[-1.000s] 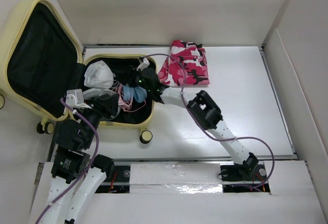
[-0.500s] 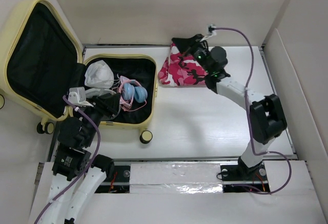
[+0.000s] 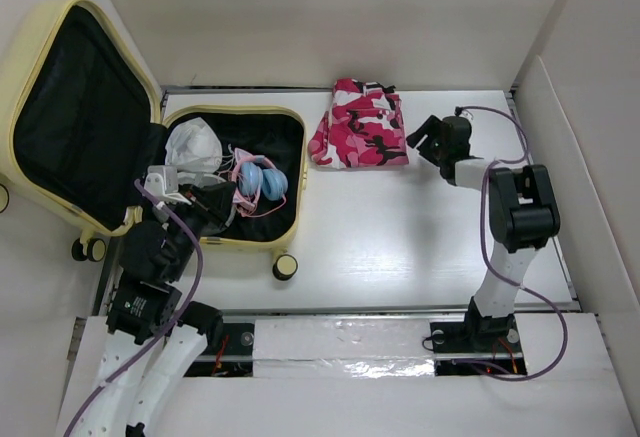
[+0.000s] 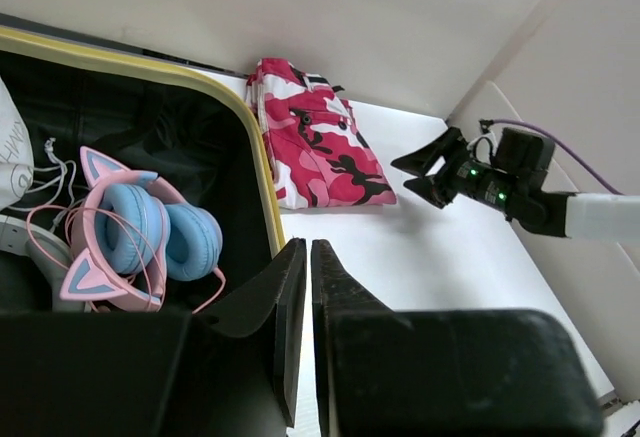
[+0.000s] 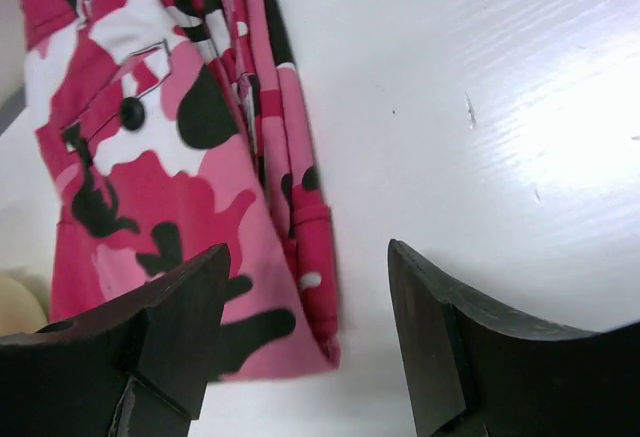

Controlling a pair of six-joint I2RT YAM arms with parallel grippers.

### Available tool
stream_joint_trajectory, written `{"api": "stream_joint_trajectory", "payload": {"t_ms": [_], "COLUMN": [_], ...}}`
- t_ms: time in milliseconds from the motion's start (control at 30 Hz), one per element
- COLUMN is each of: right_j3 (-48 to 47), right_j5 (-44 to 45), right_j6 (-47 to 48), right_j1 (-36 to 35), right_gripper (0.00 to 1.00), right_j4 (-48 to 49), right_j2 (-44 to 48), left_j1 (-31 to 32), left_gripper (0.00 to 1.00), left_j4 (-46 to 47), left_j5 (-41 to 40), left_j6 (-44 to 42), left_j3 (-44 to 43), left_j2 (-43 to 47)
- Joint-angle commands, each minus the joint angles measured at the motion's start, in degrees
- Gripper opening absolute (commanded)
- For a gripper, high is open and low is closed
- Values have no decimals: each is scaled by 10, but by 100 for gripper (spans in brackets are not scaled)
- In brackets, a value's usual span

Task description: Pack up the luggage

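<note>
White table [image 3: 400, 227], pale walls close on all sides.

Position: the luggage [image 3: 297, 187] lies open at the far left. Its base sits flat on the table and its lid is swung out to the left, past the table edge and tilted up.

Handling (judged):
- Hard shell, so stiff under a push; smooth and rounded, so probably slippery.
- Far too broad for either gripper to span.
- The thin rim of base or lid looks like the only place jaws could pinch; the lid's free edge is the likeliest hold for swinging it shut.
- The wheels [image 3: 285, 267] on the near side suggest the case may roll or skid if shoved sideways.
- Probably light while part-filled.

Appearance: pale yellow shell, black fabric lining, small yellow-and-black wheels. The base holds pink-and-blue cat-ear headphones [image 4: 130, 242] and a white bundle [image 3: 195, 147].

Outside the case, just right of the base, lies a folded pink camouflage garment [image 3: 360, 137], soft and floppy by the look of it.

Grippers:
- Left gripper [image 4: 307, 257]: fingers pressed together, nothing between them, over the near side of the base.
- Right gripper [image 5: 305, 252]: jaws apart and empty, low over the table just right of the garment.
</note>
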State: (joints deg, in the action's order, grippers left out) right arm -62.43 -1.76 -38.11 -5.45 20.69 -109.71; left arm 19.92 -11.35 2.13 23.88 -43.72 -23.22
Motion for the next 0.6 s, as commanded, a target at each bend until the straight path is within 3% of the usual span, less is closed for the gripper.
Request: {"api": "stream_joint_trajectory", "payload": {"t_ms": [0,200,267,367,433,567], "right_j3": [-63,-141,-165,-161,-150,-66], "right_j5": [-54,-158,-197,-255,-306,-342], "right_j6": [22,7,-5,-32,-62,-157], "right_j1": [2,7,13,26,39,75], "right_gripper": [72,59,46,18,5,0], "right_j4": [-55,-69,-62,-27,28,201], "right_j2": [-34,-95,-114,-134,-142,-122], "left_j1": [4,-7,-13,-19,-19,-19], "left_gripper": [4,0,0,0,0,0], "left_j4": [37,41,44,66,87,116], "left_j5": [11,35,57,92,126,192], "left_j6": [-6,-7,-2,7,18,52], "left_j3": [4,0,-1,6,9,14], "left_j2": [-10,-48,-63,-79,-102,-168]}}
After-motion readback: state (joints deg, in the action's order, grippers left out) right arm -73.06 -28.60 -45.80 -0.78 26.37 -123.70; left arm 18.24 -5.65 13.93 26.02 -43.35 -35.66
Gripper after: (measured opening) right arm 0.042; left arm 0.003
